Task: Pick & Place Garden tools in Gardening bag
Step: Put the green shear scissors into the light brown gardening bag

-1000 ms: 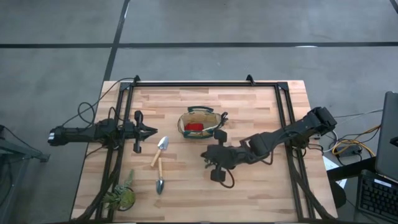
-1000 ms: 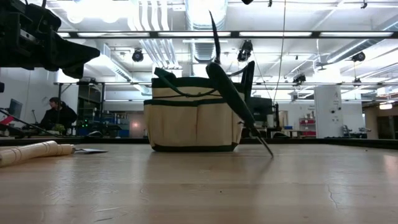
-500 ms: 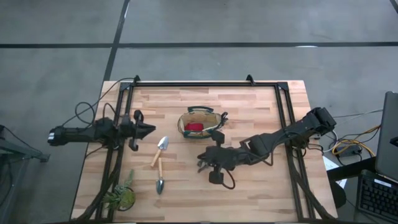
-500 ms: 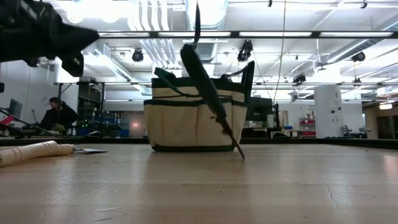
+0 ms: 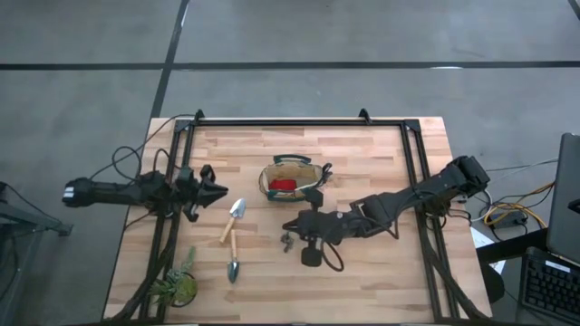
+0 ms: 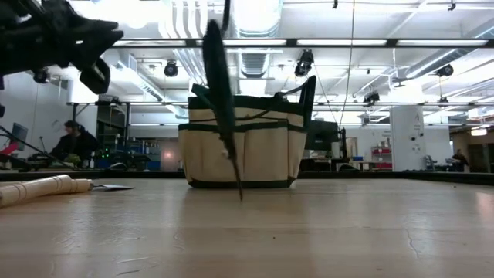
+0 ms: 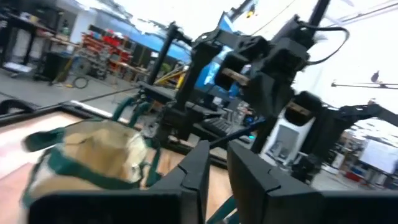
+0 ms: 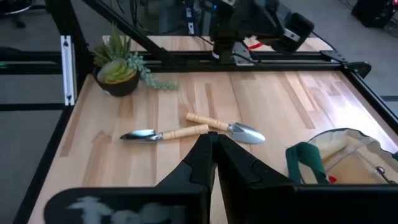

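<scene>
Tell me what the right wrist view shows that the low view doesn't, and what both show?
Only the right wrist view: the succulent plant in its pot, both trowels lying whole on the table, and the right hand shut.

Only the low view: the pruning shears hanging point-down in front of the bag, and a person seated far back.

Both: the gardening bag and the wooden table.

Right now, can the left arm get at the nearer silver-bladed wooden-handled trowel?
Probably yes. The left end effector hangs just left of that silver-bladed wooden-handled trowel, nothing lies between them, and it seems to hold nothing. The right end effector is well off to the right.
</scene>
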